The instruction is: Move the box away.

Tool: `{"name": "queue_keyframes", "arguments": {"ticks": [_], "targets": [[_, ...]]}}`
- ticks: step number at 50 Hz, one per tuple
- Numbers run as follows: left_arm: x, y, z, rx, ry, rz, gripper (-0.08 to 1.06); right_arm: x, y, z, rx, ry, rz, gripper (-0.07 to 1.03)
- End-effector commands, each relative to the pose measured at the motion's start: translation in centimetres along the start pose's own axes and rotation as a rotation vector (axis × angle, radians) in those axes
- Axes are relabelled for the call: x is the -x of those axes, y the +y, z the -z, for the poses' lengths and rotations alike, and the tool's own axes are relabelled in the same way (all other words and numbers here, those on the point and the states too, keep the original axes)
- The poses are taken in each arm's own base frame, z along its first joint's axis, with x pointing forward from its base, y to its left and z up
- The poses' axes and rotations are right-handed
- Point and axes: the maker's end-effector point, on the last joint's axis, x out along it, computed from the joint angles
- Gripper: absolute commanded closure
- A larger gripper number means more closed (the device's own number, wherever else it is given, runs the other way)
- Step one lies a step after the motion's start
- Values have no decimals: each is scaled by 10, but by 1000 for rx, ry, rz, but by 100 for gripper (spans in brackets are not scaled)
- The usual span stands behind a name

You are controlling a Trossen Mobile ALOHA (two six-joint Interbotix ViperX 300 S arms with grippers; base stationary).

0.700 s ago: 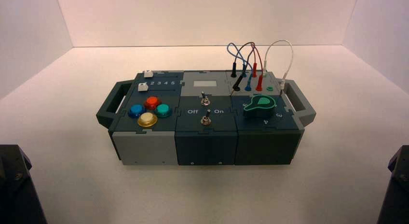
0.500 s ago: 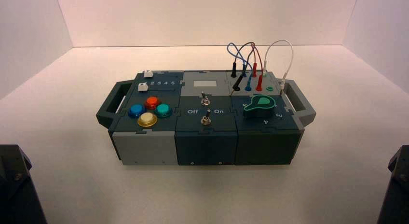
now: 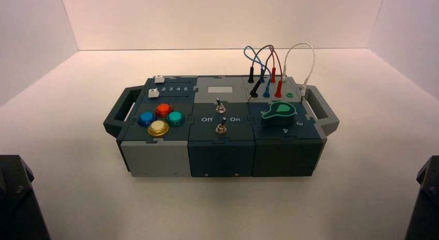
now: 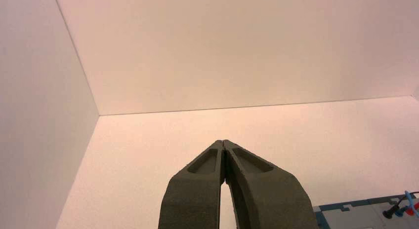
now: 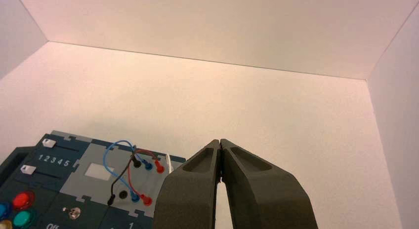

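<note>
Box: the wide, dark-teal and grey modular box (image 3: 221, 158) is set on the pale tabletop (image 3: 222, 206), between the two arms and farther forward; it is touched by neither gripper.
Handles: a dark handle (image 3: 117, 111) is fixed at its left end; a grey handle (image 3: 323, 111) is fixed at its right.
Buttons: red (image 3: 163, 109), blue (image 3: 147, 118), green (image 3: 175, 118) and yellow (image 3: 158, 128) round push buttons are grouped at the near left.
Sliders: two white sliders (image 5: 28, 169) are placed at the "1" end of the "1 2 3 4 5" scale.
Middle: two metal toggle switches (image 3: 221, 128) are mounted there.
Right: a green dial (image 3: 278, 114) is seated near; looped plug wires (image 3: 271, 54) are arched behind it.
Left gripper (image 4: 222, 142): held at the near left; clenched, nothing grasped.
Right gripper (image 5: 220, 141): held at the near right; clenched, nothing grasped.
</note>
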Motion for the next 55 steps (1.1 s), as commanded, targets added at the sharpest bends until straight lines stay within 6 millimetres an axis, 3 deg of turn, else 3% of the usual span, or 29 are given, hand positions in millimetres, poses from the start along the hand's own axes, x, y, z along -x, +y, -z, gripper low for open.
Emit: {"name": "queue_keyframes", "arguments": {"ticks": [1,19,24,31,41,55], "targets": [[-1,0,-7,-1,-11,1,101,1,0,-8,-4,-15,-1,99],[0,-10,-4,-9,17,39,101,1,2,-6,-12,-2,-10,99],[3,-28,-3,-29,65,114,101,3,9,-4,-12,28,-37,99],[14,-68,11,4,194,281,101,4,26,6,-13,131,-108,99],[24,-107,32,41,385,414,101,-3,53,24,-102,329,-215,99],[29,-150,90,-69,823,495,101,-14,101,62,-174,624,-362,99]]}}
